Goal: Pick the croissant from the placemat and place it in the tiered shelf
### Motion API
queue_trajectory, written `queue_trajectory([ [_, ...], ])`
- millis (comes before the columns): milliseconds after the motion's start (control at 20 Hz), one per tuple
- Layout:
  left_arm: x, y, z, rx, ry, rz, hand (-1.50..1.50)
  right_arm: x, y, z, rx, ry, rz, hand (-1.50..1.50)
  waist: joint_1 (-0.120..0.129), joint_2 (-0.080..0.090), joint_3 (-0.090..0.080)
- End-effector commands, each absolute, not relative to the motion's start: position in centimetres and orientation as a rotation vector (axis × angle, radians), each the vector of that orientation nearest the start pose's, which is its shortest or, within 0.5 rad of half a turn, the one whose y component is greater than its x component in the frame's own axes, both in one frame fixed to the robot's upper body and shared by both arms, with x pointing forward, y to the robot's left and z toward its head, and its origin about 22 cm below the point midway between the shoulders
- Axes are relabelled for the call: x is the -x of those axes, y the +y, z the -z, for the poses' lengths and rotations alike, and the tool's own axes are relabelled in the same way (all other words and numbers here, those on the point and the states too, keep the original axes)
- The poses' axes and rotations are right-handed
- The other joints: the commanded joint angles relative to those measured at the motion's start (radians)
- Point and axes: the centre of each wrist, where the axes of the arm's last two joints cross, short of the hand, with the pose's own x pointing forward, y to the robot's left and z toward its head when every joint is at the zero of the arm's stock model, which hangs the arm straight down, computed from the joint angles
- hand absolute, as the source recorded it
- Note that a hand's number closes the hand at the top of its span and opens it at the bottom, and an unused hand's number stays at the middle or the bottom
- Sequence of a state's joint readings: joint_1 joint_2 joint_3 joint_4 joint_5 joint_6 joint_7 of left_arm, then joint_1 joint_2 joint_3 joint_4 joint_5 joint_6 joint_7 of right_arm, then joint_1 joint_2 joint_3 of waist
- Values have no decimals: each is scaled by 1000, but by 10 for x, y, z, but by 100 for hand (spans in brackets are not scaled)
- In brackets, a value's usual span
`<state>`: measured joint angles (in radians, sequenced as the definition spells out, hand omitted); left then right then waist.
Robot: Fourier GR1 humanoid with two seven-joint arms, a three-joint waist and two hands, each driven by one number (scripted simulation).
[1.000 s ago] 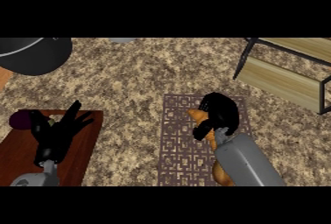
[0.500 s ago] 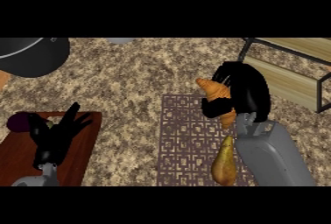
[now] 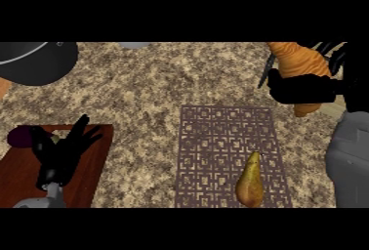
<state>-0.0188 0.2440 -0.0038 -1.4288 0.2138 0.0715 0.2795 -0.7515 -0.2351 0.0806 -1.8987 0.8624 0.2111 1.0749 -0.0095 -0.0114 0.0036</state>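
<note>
While right robot hand (image 3: 306, 90) clasps croissant (image 3: 299, 63) | speckled counter (image 3: 158, 97) | placemat (image 3: 223, 141)

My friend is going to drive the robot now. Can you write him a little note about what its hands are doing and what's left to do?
Right hand: shut on the croissant, held up at the view's upper right, off the placemat.
Left hand: open, resting over the wooden board at lower left, holding nothing.
A pear lies on the placemat.
Done: croissant picked up.
Left: set it in the tiered shelf, which I can't make out in this view, then let go.
</note>
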Motion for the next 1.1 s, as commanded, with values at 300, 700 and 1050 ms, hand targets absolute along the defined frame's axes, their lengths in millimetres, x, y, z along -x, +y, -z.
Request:
queue_trajectory([
  [300, -247, 294, 24, -86, -1106, -43, 0, -305, -217, -358, 1189, -1339, -165, 150, 11, 12, -5],
  [700, -241, 285, 22, -92, -1118, -34, 0, -320, -264, -405, 1252, -1353, -130, 150, 21, 11, -4],
  [1050, -244, 300, 30, -88, -1119, -38, 0, -345, -312, -399, 1187, -1304, -250, 150, 16, 14, -4],
])
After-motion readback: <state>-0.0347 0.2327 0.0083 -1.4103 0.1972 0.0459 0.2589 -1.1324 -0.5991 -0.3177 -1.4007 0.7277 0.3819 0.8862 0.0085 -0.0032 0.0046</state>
